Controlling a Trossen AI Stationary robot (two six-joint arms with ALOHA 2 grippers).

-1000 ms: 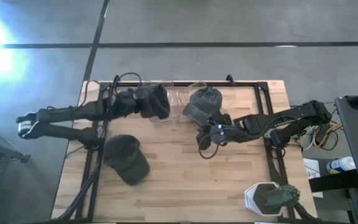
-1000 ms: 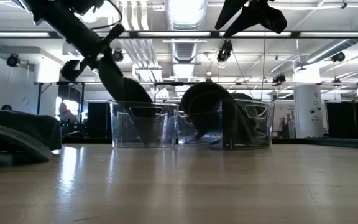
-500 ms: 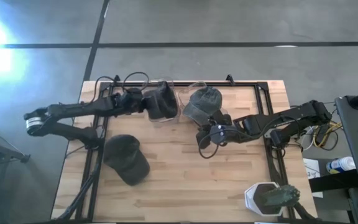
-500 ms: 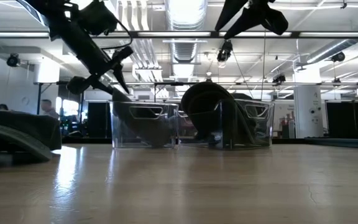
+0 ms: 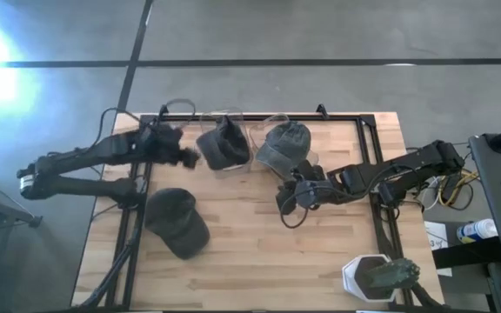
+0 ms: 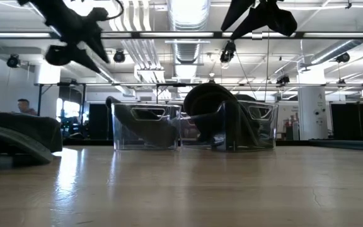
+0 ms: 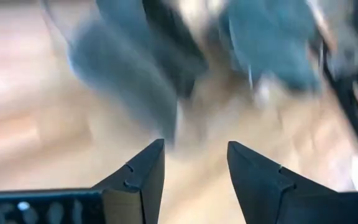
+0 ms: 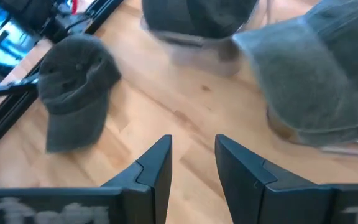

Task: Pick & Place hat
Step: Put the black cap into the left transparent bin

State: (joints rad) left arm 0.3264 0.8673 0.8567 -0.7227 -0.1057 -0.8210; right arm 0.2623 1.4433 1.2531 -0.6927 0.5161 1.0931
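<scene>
The left hand (image 5: 188, 157) sits in the upper left of the high view, just left of a dark hat (image 5: 223, 146) lying in a clear bin (image 5: 233, 130) near the bench's far edge; hand and hat are apart. The right hand (image 5: 283, 198) lies right of centre, below a second clear bin (image 5: 277, 123) holding a grey-green hat (image 5: 283, 144), whose brim points toward the lower left. A third hat (image 5: 176, 222) rests on the bare wooden bench (image 5: 259, 252) at lower left, its long axis running from upper left to lower right, brim toward the lower right. A grey concrete floor surrounds the bench.

In the low view the left hand (image 6: 58, 55) hangs in the upper left, above and left of the bins. The dark hat (image 6: 145, 124) slumps inside the left bin (image 6: 146, 126); the grey-green hat (image 6: 214, 113) domes above the rim of the right bin (image 6: 238, 126). Behind is a hall with ceiling lights, ducts and a person (image 6: 23, 106) at far left.

In the left wrist view the left hand (image 7: 194, 165) is spread with nothing between its fingers; beyond it all is blurred.

In the right wrist view the right hand (image 8: 192, 162) is spread and empty over the wood, the third hat (image 8: 73, 87) at upper left with its brim toward the lower left, the grey-green hat (image 8: 316, 74) at upper right.
</scene>
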